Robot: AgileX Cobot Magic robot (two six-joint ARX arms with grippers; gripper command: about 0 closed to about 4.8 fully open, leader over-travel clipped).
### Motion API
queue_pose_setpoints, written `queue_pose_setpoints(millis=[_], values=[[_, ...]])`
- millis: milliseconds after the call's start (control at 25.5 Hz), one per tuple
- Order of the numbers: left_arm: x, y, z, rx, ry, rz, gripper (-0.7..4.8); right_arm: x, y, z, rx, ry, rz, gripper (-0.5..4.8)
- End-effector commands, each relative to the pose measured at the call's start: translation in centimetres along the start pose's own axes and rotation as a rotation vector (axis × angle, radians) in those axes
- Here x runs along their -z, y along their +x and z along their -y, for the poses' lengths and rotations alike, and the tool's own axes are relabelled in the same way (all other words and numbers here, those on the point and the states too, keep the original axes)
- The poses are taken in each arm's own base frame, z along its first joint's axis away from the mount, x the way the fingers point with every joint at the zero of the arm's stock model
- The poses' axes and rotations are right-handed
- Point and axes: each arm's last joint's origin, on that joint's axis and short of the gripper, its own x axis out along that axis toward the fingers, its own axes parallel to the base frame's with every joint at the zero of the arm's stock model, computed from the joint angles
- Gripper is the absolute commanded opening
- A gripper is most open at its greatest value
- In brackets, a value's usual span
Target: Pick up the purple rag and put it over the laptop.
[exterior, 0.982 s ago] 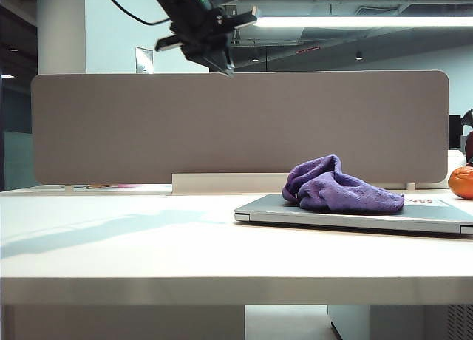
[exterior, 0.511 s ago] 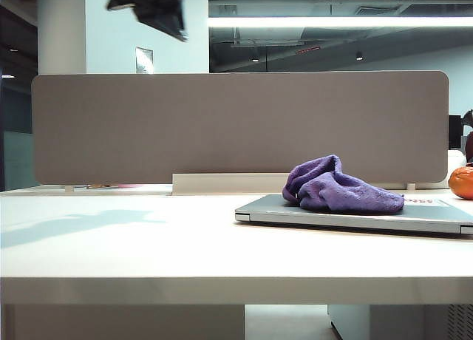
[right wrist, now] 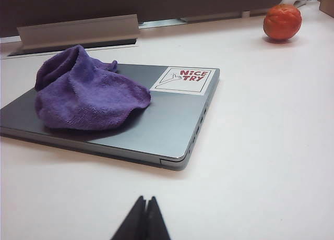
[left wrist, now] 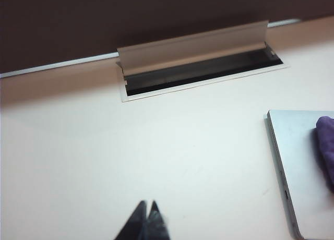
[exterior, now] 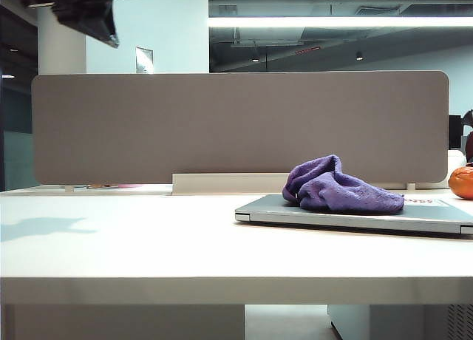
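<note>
Rag: we see the fuzzy purple-violet microfibre rag (exterior: 336,185) lying bunched in rumpled folds on the lid of the thin silver-grey closed laptop (exterior: 436,216); it covers only part of the lid, toward the end away from the sticker.
Laptop: we see it flat on the white table (exterior: 148,244), on the right half of the exterior view; the white sticker with red print "NICE TRY" (right wrist: 184,80) is uncovered, just beside the rag's edge.
Left gripper: we find the black left gripper (left wrist: 146,213) high above the table at the upper left of the exterior view (exterior: 100,26), well apart from rag and laptop; fingers pinched together tip to tip, nothing between them.
Left wrist view: we see bare table below the gripper, the laptop's end (left wrist: 295,162) and a sliver of rag (left wrist: 326,146) off to one side.
Right gripper: we see the black right gripper (right wrist: 145,208) low over the table, near the laptop's front corner, not touching it; fingertips pressed together, empty.
Right arm in exterior view: we cannot find it there.
Other: round orange fruit (right wrist: 282,22) on the table beyond the laptop, well apart from it; grey-brown divider panel (exterior: 236,126) along the table's back edge; open cable slot with raised flap (left wrist: 195,62) in front of the panel.
</note>
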Motion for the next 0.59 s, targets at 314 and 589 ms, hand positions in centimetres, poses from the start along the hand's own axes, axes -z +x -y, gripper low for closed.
queue_pose_setpoints(millis=[314,589], values=[[6.9,-5.3,0.3,0.007,-0.081,0.06,-0.06,0.0,0.0,0.0,-0.001,0.002,0.011,-0.08],[13.6,-10.9,0.5,0.021,-0.186,0.102,-0.06,0.0,0.0,0.0,-0.001,0.002,0.011,-0.08]])
